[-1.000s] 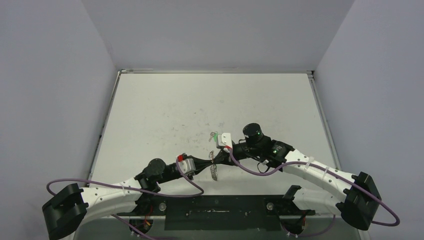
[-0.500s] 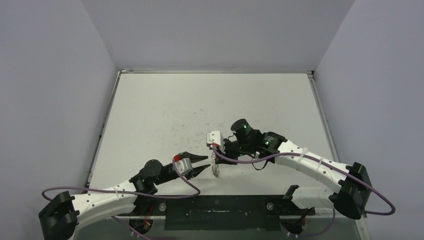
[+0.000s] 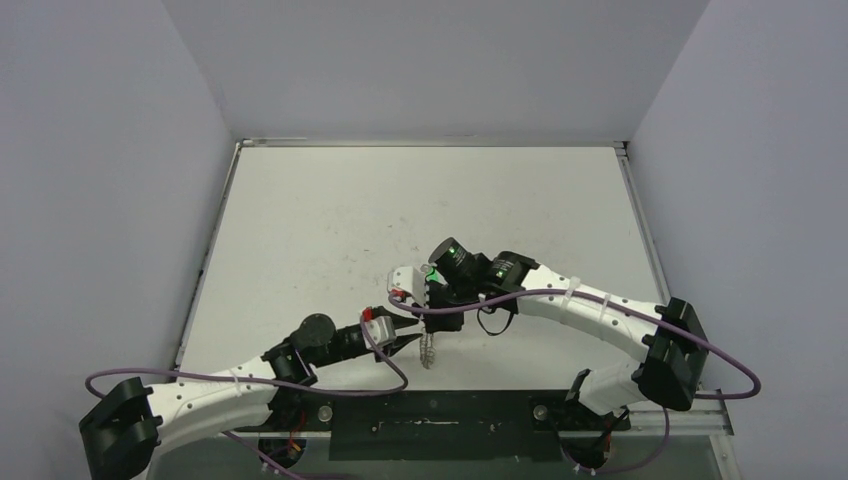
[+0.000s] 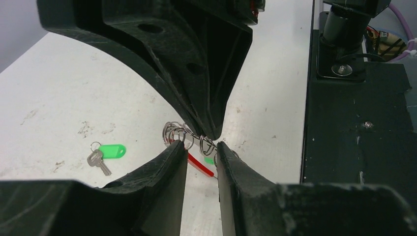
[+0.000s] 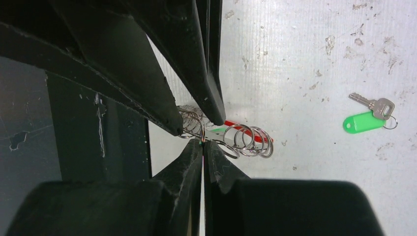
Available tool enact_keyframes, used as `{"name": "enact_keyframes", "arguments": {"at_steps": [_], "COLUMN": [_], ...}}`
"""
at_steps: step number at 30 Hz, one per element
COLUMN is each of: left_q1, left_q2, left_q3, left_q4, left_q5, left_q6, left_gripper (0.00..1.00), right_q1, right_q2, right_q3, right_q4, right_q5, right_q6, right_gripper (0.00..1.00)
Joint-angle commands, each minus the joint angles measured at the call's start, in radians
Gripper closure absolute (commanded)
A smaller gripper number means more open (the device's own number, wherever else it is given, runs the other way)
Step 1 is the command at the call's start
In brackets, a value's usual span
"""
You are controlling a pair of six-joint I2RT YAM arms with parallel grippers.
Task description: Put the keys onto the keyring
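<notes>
Grip on the keyring comes from your right gripper: its two fingers are pressed together with no gap, and the coil of silvery links is pinched at their tips. In the top view the keyring hangs down from that pinch, well above the white table near its front edge. Your left gripper has its jaws standing apart, one on each side of the ring. A few links and the red segment show through the gap between them. Whether either left finger touches the metal, you cannot tell from these views, but the jaws are plainly not clamped. The tips of your two grippers sit very close, almost nose to nose over the same stretch of ring. The keys lie flat on the table with their green tag, well apart from the keyring and from both grippers, and not threaded onto it. In the top view the keys cannot be made out with certainty beneath the right arm.
</notes>
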Motion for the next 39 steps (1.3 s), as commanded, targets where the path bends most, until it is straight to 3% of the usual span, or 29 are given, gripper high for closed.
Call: {"name": "enact_keyframes", "arguments": {"at_steps": [1,16,22,26,31,34,39], "left_q1": [-0.002,-0.002,-0.002,-0.002,-0.002,-0.002,-0.002], "left_q2": [0.042,0.151,0.151,0.152,0.147,0.146,0.153], "left_q3": [0.061,0.081,0.065,0.044,0.028,0.006,-0.028], "left_q4": [0.015,0.09,0.141,0.184,0.214,0.259,0.354], "left_q5": [0.041,0.07,0.061,0.06,0.045,0.019,-0.015], "left_q6": [0.009,0.02,0.004,-0.015,-0.032,-0.046,-0.071], "left_gripper": [0.74,0.84,1.0,1.0,1.0,1.0,1.0], "right_q1": [0.011,0.019,0.019,0.019,0.013,-0.006,-0.104], "right_q2": [0.008,0.021,0.03,0.031,0.002,-0.046,-0.159], "right_q3": [0.046,0.051,0.046,0.039,0.007,-0.034,-0.125], "right_q4": [-0.011,-0.011,-0.005,0.005,0.052,0.107,0.231], "right_q5": [0.023,0.027,0.039,0.043,0.061,0.036,-0.055], "right_q6": [0.019,0.016,0.014,0.014,0.019,0.027,0.078], "right_gripper": [1.0,1.0,1.0,0.99,0.83,0.66,0.53]}}
